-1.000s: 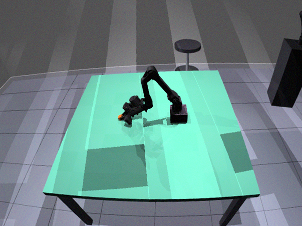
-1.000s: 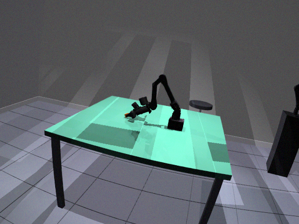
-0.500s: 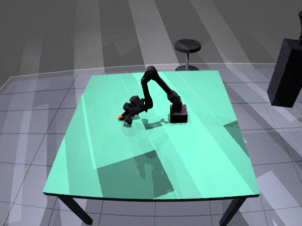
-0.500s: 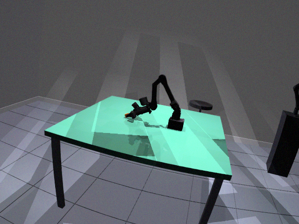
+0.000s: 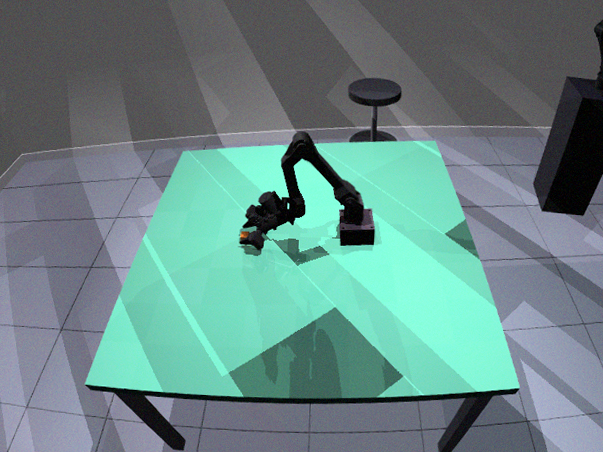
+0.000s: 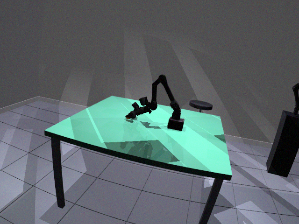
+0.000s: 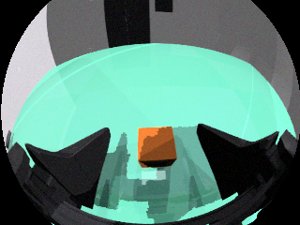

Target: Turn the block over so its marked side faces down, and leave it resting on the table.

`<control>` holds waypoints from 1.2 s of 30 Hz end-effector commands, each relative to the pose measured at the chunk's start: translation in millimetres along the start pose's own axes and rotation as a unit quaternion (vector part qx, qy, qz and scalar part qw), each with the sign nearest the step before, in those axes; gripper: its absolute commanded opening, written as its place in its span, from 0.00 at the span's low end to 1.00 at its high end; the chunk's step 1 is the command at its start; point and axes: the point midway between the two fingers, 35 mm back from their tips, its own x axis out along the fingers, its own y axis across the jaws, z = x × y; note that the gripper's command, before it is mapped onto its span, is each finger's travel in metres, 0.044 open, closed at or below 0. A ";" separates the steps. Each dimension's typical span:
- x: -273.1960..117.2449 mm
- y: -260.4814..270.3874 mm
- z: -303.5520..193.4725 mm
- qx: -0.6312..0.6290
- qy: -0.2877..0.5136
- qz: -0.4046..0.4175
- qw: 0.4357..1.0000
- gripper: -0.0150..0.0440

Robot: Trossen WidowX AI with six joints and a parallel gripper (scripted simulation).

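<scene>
The block [image 5: 244,235] [image 6: 127,118] [image 7: 157,142] is a small orange cube at or just above the green table top [image 5: 184,311] [image 6: 79,130] [image 7: 155,80]; whether it touches is hard to tell. In the wrist view its upper face is plain orange, partly shaded. A narrow dark strip shows along its lower near side; I cannot tell whether this is the mark or shadow. My gripper [image 5: 245,230] [image 6: 128,116] [image 7: 154,130] is open, low over the table, with a finger on each side of the block and a clear gap to both.
The arm's base [image 5: 356,233] [image 6: 175,123] stands on the table, right of the block in the top and exterior views. A round stool [image 5: 374,91] [image 6: 200,104] stands behind the table. A dark pedestal [image 5: 579,147] [image 6: 283,144] carrying another arm stands on the floor at the far right.
</scene>
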 end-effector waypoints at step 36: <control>6.5 1.7 12.0 -0.001 0.085 -0.001 0.996 1.00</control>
